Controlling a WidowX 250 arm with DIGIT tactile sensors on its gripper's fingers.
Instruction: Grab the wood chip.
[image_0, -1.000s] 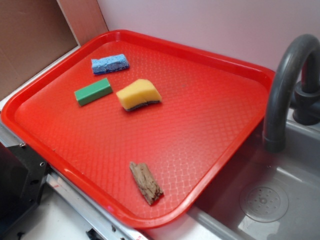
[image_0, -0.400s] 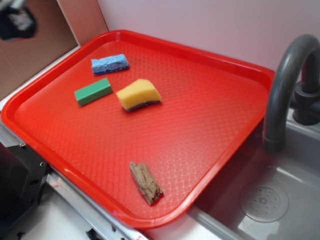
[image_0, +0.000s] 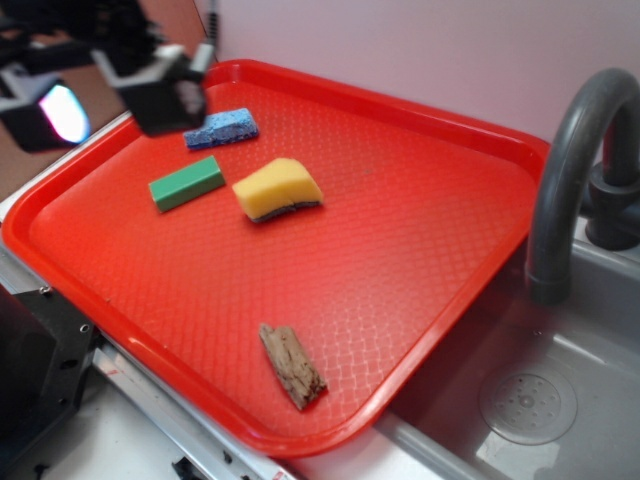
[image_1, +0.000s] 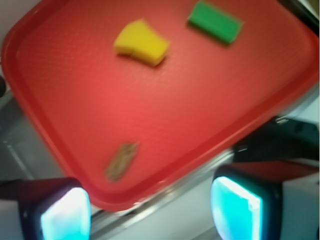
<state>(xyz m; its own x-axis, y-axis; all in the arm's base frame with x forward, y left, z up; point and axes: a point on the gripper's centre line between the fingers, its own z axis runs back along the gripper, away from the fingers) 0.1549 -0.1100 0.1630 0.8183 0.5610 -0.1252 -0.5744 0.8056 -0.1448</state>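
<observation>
I saw the gripper (image_0: 120, 85) hanging above the red tray's (image_0: 480, 150) far-left corner, fingers (image_1: 235, 207) spread apart, holding nothing. The wood chip (image_0: 292, 365) lay alone near the tray's front edge, well apart from it.

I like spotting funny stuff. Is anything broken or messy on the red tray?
Only the wood chip looks rough: it has jagged, splintery ends and lies slanted near the red tray's front rim. The sponges and the green block sit tidy. Nothing is spilled.
</observation>
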